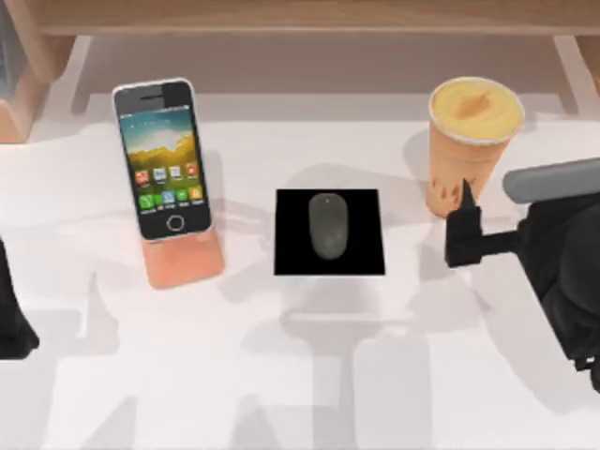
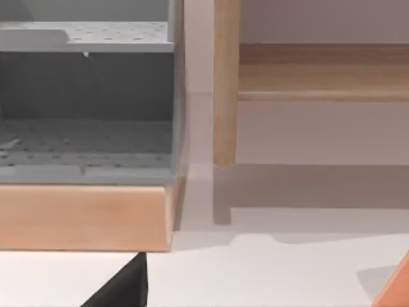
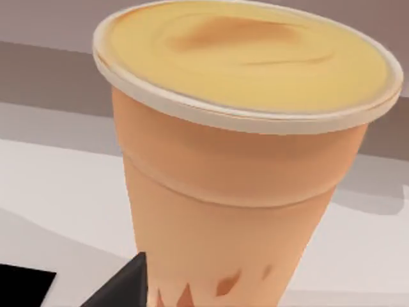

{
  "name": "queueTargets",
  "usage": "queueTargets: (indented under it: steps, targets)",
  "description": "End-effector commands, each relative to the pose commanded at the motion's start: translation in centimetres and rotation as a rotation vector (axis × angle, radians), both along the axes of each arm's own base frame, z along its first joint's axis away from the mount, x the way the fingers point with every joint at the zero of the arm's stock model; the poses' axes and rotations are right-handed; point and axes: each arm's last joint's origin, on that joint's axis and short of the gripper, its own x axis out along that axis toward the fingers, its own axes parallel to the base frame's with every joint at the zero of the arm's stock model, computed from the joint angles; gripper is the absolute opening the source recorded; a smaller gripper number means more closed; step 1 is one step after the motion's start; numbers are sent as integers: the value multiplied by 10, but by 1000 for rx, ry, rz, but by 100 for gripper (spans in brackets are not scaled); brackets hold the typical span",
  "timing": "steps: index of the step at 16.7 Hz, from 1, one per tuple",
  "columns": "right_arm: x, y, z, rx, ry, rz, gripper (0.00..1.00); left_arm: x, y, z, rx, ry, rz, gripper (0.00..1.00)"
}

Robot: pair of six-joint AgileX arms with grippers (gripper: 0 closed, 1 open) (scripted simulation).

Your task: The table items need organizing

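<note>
**A:** What's on top?

**B:** My right gripper (image 1: 463, 217) sits at the table's (image 1: 281, 375) right side, its dark fingertips right at the base of the orange cup (image 1: 472, 141). One tip overlaps the cup's lower wall. I cannot tell how wide the jaws stand or whether they grip it. The mouse (image 1: 328, 225) lies on the black pad (image 1: 291, 258) mid-table. The smartphone (image 1: 161, 155) leans on the pink stand (image 1: 187, 267) at the left. My left arm is parked at the left edge.

**A:** Left wrist?

**B:** A grey shelf unit (image 2: 86, 96) on a wooden base, white table (image 2: 268, 275), one dark fingertip (image 2: 124, 291) low in view.

**A:** Right wrist?

**B:** The cup (image 3: 243, 160) looms upright, very close, yellow drink to the rim. One dark fingertip (image 3: 124, 288) sits just beside its lower wall; the gap stays unclear.
</note>
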Motion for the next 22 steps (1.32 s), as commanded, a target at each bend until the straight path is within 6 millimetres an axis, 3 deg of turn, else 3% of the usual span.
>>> queueTargets:
  steps: [4,8,17,22]
  targets:
    - [22,26,-32,20,-67,-41,100,0,0,0,0,0,0,100]
    - [40,40,-48,70,-160,-99,100,0,0,0,0,0,0,100]
    - [46,42,-52,90,-192,-120,100,0,0,0,0,0,0,100]
    - [70,43,-52,92,-193,-118,100,0,0,0,0,0,0,100]
